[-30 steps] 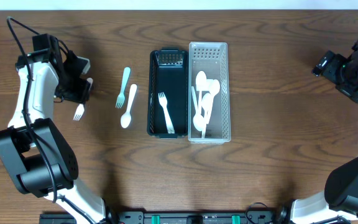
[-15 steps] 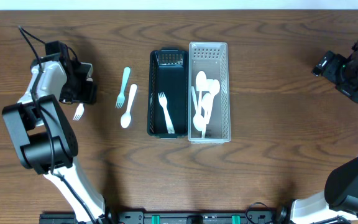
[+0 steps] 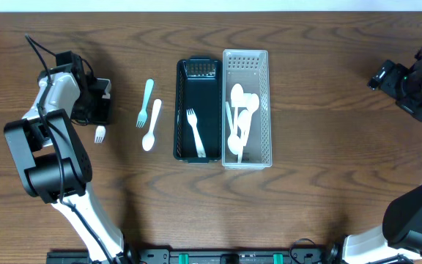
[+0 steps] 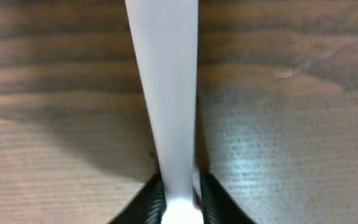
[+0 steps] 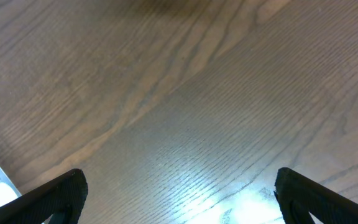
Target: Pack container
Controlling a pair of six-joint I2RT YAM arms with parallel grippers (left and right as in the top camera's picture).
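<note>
A small white fork [image 3: 100, 134] lies at the table's left, tines toward the front. My left gripper [image 3: 98, 110] is low over its handle, and in the left wrist view the white handle [image 4: 163, 93] runs between the dark fingers [image 4: 215, 198], which are shut on it [image 4: 180, 200]. A black tray [image 3: 179, 110] holds one white fork [image 3: 195, 132]. The clear basket [image 3: 267, 110] beside it holds several white spoons [image 3: 239, 117]. My right gripper [image 3: 409, 88] is far to the right, open [image 5: 179, 199] above bare wood.
A teal fork [image 3: 146, 101] and a white spoon [image 3: 152, 126] lie side by side between my left gripper and the black tray. The tray and the basket stand touching at the table's middle.
My left gripper has come down over the small white fork's handle and closed on it; the fork has swung a little to the right. The right arm is unmoved.
</note>
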